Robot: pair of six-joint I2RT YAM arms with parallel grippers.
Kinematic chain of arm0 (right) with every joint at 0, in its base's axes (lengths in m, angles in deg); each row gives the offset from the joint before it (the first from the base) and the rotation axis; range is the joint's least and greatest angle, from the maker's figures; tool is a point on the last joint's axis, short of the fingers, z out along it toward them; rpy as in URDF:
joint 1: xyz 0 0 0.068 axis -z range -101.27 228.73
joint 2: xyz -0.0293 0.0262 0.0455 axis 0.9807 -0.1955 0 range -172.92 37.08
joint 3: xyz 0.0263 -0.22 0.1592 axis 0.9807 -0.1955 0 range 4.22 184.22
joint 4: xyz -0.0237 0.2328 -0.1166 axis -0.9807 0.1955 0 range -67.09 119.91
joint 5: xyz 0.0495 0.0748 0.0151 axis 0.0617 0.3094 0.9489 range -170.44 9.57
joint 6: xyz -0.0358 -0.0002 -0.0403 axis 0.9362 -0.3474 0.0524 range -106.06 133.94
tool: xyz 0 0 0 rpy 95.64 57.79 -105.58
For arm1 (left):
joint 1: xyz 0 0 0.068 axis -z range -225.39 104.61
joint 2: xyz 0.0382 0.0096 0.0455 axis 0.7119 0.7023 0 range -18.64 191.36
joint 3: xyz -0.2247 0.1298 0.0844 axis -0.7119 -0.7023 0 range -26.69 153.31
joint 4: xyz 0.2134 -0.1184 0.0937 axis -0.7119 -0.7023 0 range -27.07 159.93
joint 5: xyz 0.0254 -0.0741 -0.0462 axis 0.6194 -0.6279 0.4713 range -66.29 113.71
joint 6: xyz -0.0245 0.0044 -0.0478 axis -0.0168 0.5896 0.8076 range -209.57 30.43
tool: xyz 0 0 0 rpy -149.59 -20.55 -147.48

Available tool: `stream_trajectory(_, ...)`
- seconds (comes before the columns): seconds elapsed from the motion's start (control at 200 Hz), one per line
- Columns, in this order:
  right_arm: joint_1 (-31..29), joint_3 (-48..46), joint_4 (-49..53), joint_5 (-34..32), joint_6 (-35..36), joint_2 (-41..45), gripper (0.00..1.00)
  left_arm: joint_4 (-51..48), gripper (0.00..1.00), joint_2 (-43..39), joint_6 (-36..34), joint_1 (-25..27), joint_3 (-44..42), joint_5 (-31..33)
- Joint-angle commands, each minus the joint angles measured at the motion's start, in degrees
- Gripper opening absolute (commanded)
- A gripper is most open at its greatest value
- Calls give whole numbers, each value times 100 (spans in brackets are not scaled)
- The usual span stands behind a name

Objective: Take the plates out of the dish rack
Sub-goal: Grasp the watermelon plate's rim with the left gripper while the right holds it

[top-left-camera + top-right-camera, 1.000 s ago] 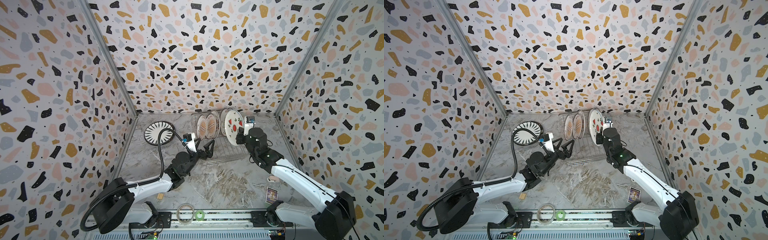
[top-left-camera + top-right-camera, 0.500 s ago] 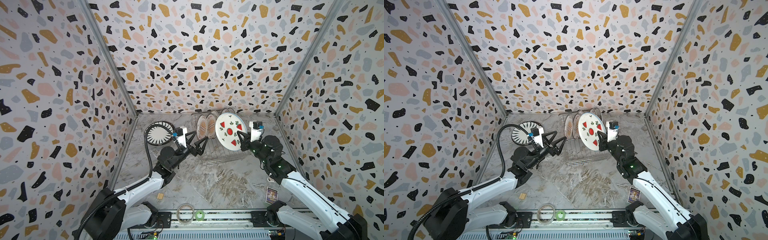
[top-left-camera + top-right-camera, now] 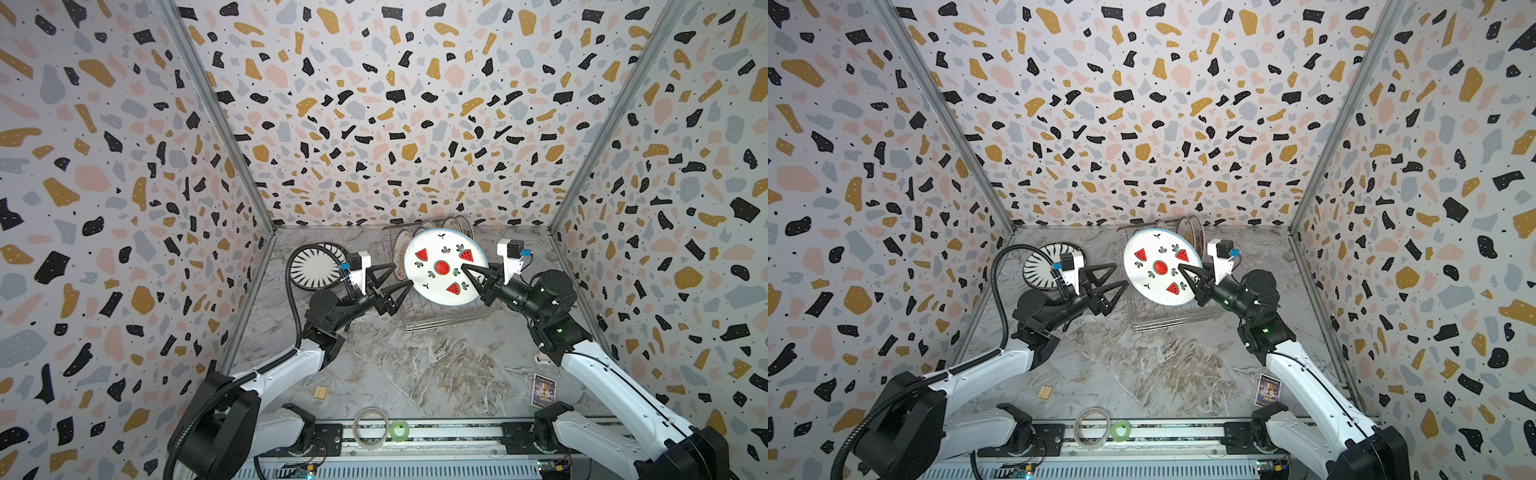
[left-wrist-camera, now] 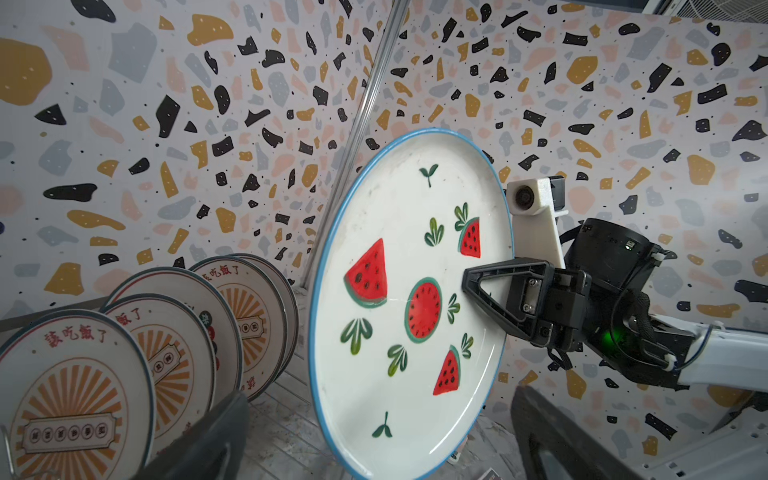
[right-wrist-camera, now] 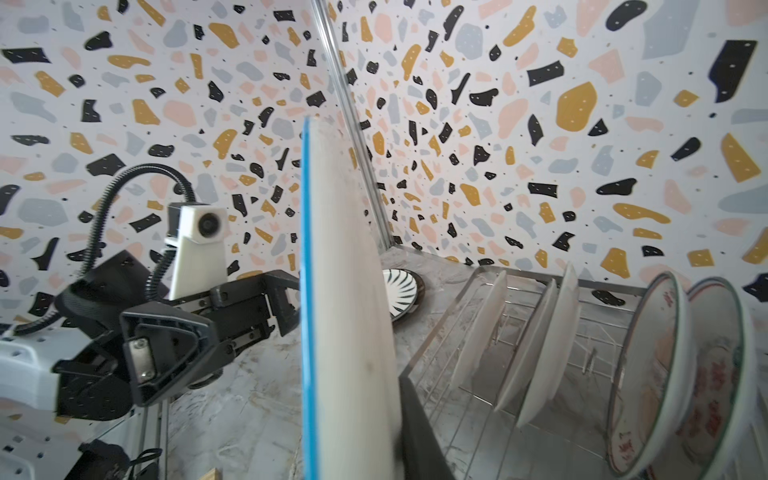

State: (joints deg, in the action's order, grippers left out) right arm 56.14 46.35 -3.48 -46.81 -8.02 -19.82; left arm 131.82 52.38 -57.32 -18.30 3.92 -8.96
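walls (image 3: pixel 374 104): terrazzo-print panels fill the upper two thirds and both sides of both top views.
table (image 3: pixel 415 365): grey marbled top in the lower centre of both top views.
dish rack (image 3: pixel 436 323): silver wire basket at the centre of the frame, just right of the middle and near the back wall. Its front rail shows below the held plate.
watermelon plate (image 3: pixel 440 266): white with a blue rim and red slices. It is at the frame's centre, in the air over the dish rack and out of the prongs, tilted with its printed face toward the top camera.
racked plates (image 4: pixel 75 395): printed with an orange sunburst and red characters, standing on edge between the prongs. The right wrist view shows five.
black-rayed plate (image 3: pixel 316 270): flat on the table at centre left of the frame, left of the dish rack.
right gripper (image 3: pixel 469 274): clamped on the watermelon plate's right rim, one finger across the printed face and the other behind it.
left gripper (image 3: pixel 402 274): fingers spread wide and empty at the plate's left edge. Whether a tip touches the rim I cannot tell.
clear tape roll (image 3: pixel 370 428): bottom centre, on the base rail.
card (image 3: pixel 543 390): lower right, on the table.
green tape roll (image 3: pixel 399 430): just right of the clear tape roll.
wooden block (image 3: pixel 320 392): on the table, lower left of centre.
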Motion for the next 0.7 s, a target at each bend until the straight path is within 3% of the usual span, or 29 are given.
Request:
stream_trajectory(0.0,31,97,-1235,791,-263,42,3,946,100,161,341,-19,-94,-457)
stream_trajectory(0.13,27,90,-1483,1012,-388,-96,3,1320,94,297,590,-18,-123,-583)
stream_trajectory(0.285,31,81,-1659,1121,-426,-218,3,1484,65,380,719,-13,-141,-672)
stream_trajectory(0.446,35,94,-1767,1214,-463,-362,3,1414,49,400,715,-15,-134,-627)
stream_trajectory(0.556,38,102,-1834,1263,-502,-460,3,1405,43,433,760,-17,-117,-579)
stream_trajectory(0.641,41,142,-1853,1328,-550,-553,3,1388,21,451,800,-17,-117,-479)
stream_trajectory(0.696,35,150,-1873,1347,-564,-602,3,1387,19,459,813,-20,-121,-419)
